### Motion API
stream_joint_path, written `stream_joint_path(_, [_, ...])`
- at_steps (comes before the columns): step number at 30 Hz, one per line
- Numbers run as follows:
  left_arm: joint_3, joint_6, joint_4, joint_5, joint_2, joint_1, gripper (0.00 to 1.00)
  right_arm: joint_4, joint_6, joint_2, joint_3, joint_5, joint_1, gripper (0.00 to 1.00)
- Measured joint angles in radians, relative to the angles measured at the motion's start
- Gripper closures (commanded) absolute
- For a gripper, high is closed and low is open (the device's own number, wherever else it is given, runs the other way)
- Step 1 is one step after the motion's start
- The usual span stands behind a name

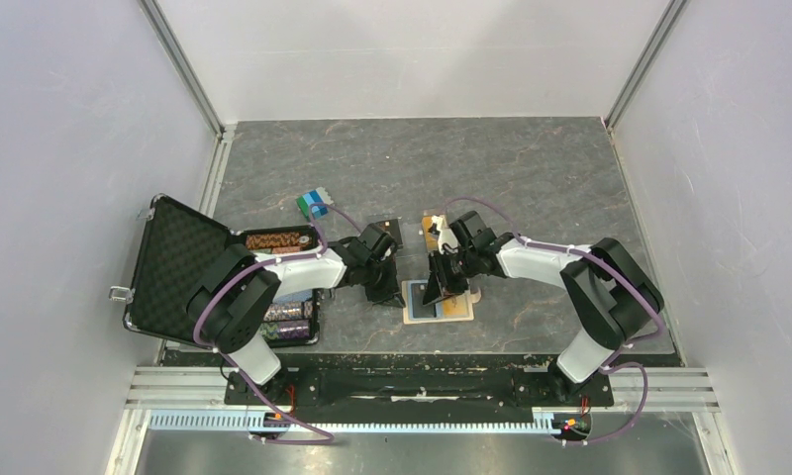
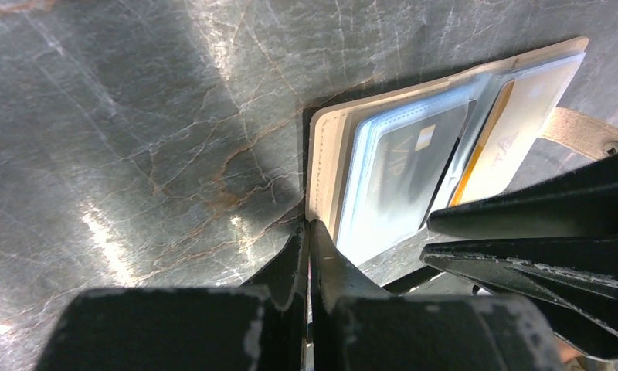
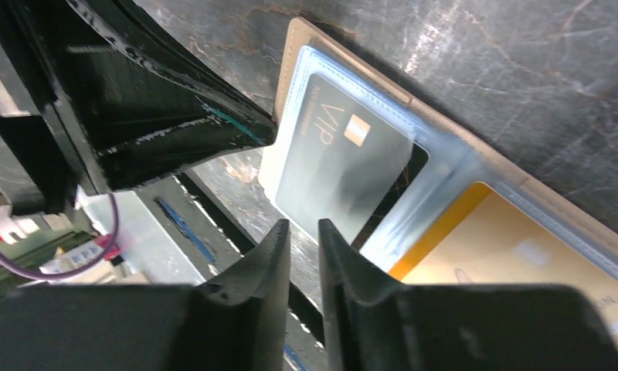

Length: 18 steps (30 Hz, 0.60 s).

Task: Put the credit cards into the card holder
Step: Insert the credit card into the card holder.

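Note:
The card holder (image 1: pixel 442 312) lies open on the table between both arms, tan outside (image 2: pixel 325 154) and light blue inside. A dark card marked VIP (image 3: pixel 344 154) sits in its clear sleeve (image 2: pixel 406 166). An orange-yellow credit card (image 3: pixel 507 247) shows in the neighbouring sleeve (image 2: pixel 483 151). My left gripper (image 2: pixel 309 226) is shut, its tips against the holder's tan left edge, nothing seen between them. My right gripper (image 3: pixel 300 226) hovers over the dark card, its jaws a narrow gap apart and empty.
An open black foam-lined case (image 1: pixel 179 262) with rows of chips stands at the left. A small green and blue object (image 1: pixel 314 204) lies behind the left arm. An orange credit card lies just behind the right gripper. The holder's snap tab (image 2: pixel 592 135) sticks out on the right.

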Motion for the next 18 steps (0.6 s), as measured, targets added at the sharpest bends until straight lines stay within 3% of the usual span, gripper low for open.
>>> stream_joint_path(5, [0.035,0.024,-0.075,-0.041,0.000,-0.006,0.86,-0.010,0.001,0.010,0.016,-0.010,0.003,0.77])
stream_joint_path(10, [0.067,0.052,-0.144,-0.075,-0.013,-0.005,0.62,-0.065,-0.037,0.009,0.065,0.022,0.000,0.76])
stream_joint_path(14, [0.071,0.061,-0.147,-0.066,-0.059,-0.005,0.55,-0.085,-0.065,-0.009,0.073,0.032,-0.018,0.97])
stream_joint_path(18, [0.071,0.060,-0.098,-0.031,-0.075,-0.005,0.57,-0.095,-0.092,-0.013,0.070,0.037,-0.048,1.00])
